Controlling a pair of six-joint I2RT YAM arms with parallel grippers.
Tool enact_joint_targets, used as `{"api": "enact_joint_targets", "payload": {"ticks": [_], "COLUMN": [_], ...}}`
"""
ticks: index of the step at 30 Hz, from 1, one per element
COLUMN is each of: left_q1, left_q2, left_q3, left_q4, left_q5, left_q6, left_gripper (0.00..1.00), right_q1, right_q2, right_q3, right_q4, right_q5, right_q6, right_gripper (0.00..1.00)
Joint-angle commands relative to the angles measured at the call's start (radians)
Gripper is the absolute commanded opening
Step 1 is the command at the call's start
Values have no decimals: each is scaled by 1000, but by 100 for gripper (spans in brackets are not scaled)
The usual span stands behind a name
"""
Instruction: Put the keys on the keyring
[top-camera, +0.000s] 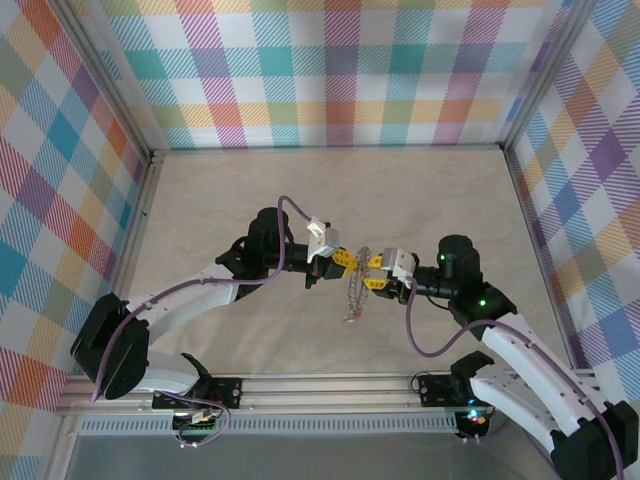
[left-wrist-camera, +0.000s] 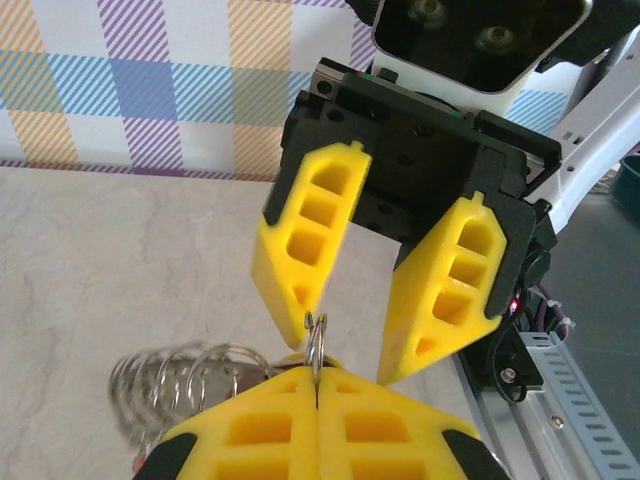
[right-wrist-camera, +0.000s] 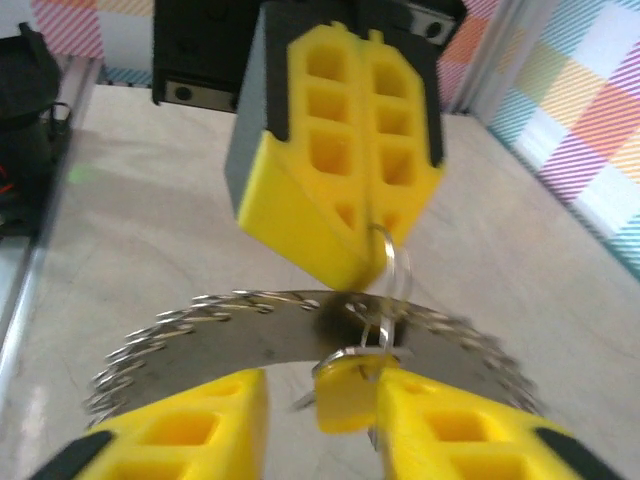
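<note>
Keyring (top-camera: 355, 298) hung at 6 o'clock under left claw (top-camera: 347, 262) | that claw clamped small ring (right-wrist-camera: 388, 262) | yellow key (right-wrist-camera: 345, 395) dangled from it, long axis 12-to-6, between right claw's (left-wrist-camera: 350, 345) parted jaws.

Left arm (top-camera: 200, 295), right arm (top-camera: 530, 365): white links, black joints, purple cables (top-camera: 415, 340) outside. White camera blocks (top-camera: 320, 238) at wrists. Left gripper (right-wrist-camera: 375, 235), right gripper (left-wrist-camera: 350, 340): black bodies, yellow fingers (left-wrist-camera: 310, 230) with rectangular pockets, tapered tips. Green LED (top-camera: 483, 300) on right wrist.
</note>
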Motion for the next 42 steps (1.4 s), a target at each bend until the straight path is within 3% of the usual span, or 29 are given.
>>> {"api": "enact_joint_targets", "payload": {"ticks": [1,5,12,17,24,28,30,36,42], "left_q1": [-10,-11,-11,-10,-11,-10,-10,-11,-10], "left_q2": [-38,-39,-41,-45,-36,-28,-27,-28,-30], "left_q3": [0,-1,-2,-8,-4,8,14,14,18], "left_q4": [28,29,26,23,18,8,5,-2,7], "left_q5": [29,33,35,31,37,40,40,42,42], "left_q6": [22,24,23,24,27,37,40,41,35], "left_gripper": [0,0,0,0,0,0,0,0,0], "right_q1": [-5,-9,-9,-9,-10,-8,-10,-10,-10], "right_q2": [-48,-46,39,73,74,66,64,70,71], "right_q3": [-31,-23,32,54,52,51,52,64,59], "right_q4": [48,77,102,115,115,127,130,97,81], "right_q5": [35,32,-29,-52,-45,-22,-21,-33,-49], "right_q6": [36,57,60,58,55,60,60,47,35], "right_gripper": [40,40,23,27,26,38,38,7,0]}}
